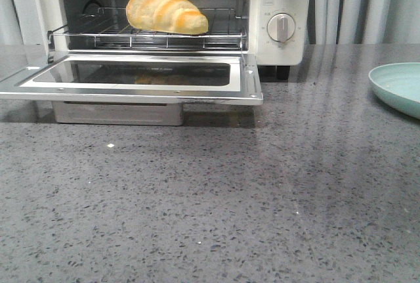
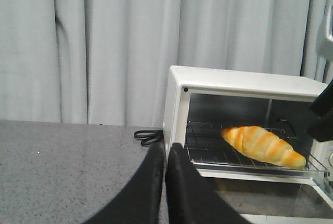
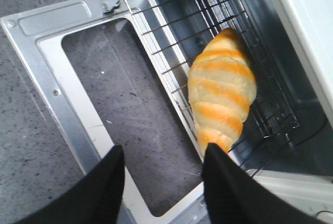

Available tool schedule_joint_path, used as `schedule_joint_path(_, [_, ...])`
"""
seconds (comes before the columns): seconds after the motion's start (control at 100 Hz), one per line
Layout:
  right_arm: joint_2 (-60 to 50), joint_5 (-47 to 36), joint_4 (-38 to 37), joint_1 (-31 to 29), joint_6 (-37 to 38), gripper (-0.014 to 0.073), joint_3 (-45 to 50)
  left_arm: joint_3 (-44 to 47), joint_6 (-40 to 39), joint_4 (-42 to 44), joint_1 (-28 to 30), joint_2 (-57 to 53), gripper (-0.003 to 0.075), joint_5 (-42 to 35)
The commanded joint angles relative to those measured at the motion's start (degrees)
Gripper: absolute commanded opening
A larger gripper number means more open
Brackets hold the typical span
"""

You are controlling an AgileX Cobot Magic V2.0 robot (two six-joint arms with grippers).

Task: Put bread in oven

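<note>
The bread [image 1: 166,10] lies on the wire rack [image 1: 216,37] inside the cream-white oven [image 1: 282,7], its tapered end toward the right. The glass door [image 1: 131,76] hangs open and flat in front. The bread also shows in the left wrist view [image 2: 263,146] and in the right wrist view [image 3: 221,96]. My left gripper [image 2: 165,154] is shut and empty, to the left of the oven's left side. My right gripper [image 3: 164,156] is open and empty above the open door, near the bread's tapered end. Neither gripper shows in the front view.
A pale green plate [image 1: 400,86] sits at the right edge of the grey speckled counter [image 1: 230,197]. A black cord [image 2: 148,136] lies by the oven's left side. Grey curtains [image 2: 104,47] hang behind.
</note>
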Motion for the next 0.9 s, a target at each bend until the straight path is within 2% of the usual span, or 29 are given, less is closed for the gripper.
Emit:
schedule_joint_path(0.0, [-4.7,3.7,1.0,0.1,0.8,0.0197,-1.9,2.7,0.1,-0.9,0.2,-1.5,-0.0022,-8.5])
schedule_joint_path(0.18, [-6.7,3.7,3.7,0.1,1.1,0.0006,-1.9,11.2,0.1,-0.9,0.2,-1.5,-0.0022,-14.0])
schedule_joint_path(0.28, [-7.4,3.7,4.4,0.1,1.1,-0.0069,-1.9,14.7,0.1,-0.9,0.2,-1.5,-0.0022,-16.1])
schedule_joint_path(0.63, [-12.2,3.7,4.4,0.1,2.1,-0.0068,5.2,18.4,0.1,-0.9,0.2,-1.5,-0.0022,-16.1])
schedule_joint_path(0.89, [-16.2,3.7,-1.2,0.0,4.2,-0.0068,9.9,18.4,0.1,-0.9,0.2,-1.5,-0.0021,-16.1])
